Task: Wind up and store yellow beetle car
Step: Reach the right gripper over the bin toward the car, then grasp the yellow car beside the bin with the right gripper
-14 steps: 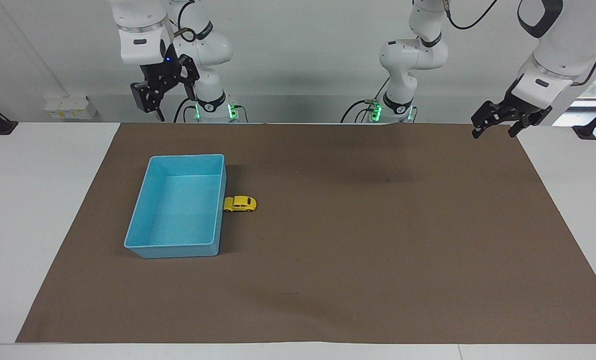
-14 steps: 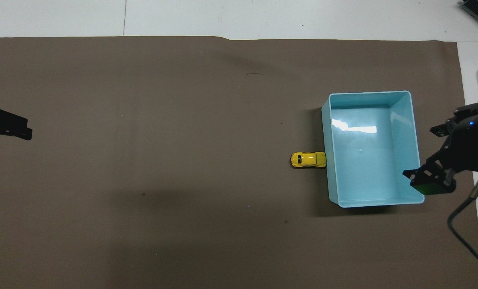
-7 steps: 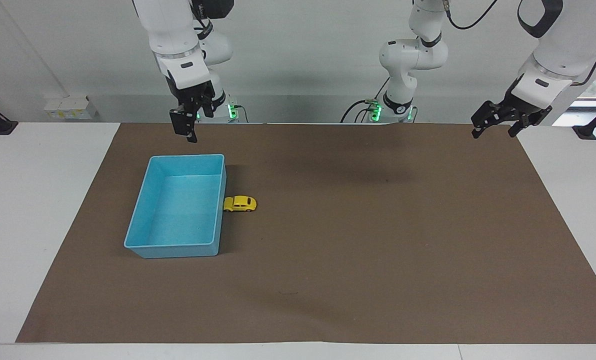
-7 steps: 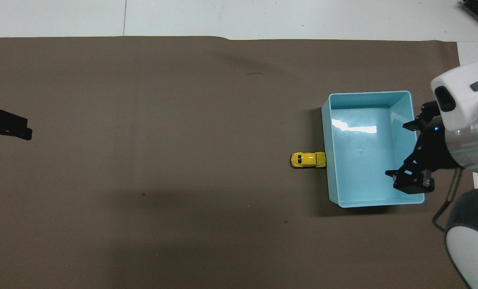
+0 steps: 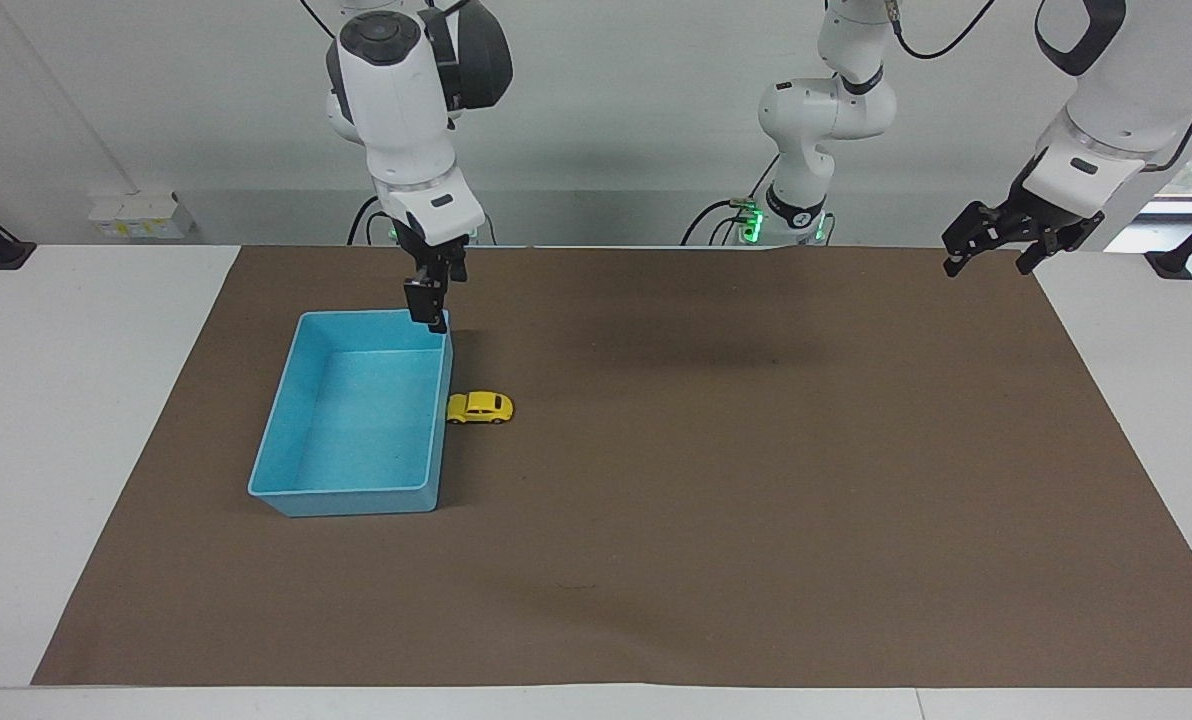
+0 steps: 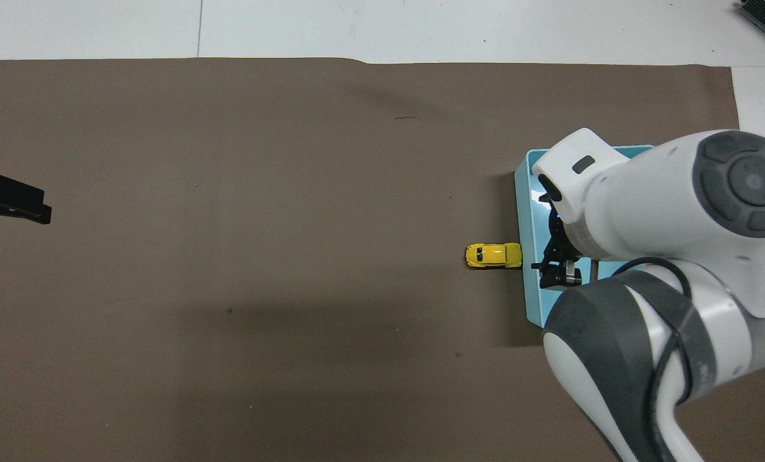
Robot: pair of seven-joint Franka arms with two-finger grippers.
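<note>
1. The right gripper (image 5: 434, 305) has swung in from the table's edge at the right arm's end over the last second and now hangs over the blue bin (image 5: 286, 440), near the middle of the wall on the car's side.
2. Its jaws stand fully open and hold nothing.
3. The yellow beetle car (image 5: 480, 407) has not moved. It rests on its wheels on the brown mat (image 5: 756, 500), one end just against the bin's outer wall, outside the bin. From the right jaws it lies lower, a little nearer the robots and slightly toward the left arm's end.
4. The left gripper (image 5: 991, 245) is unchanged: it waits over the mat's edge at its own end, jaws open and empty, well apart from the car.
5. Judgement: the approach is under way; neither winding nor storing has begun. The right arm appears bound for the car.
6. Risk: the car sits tight to the bin wall, so one finger has little room on that side.
</note>
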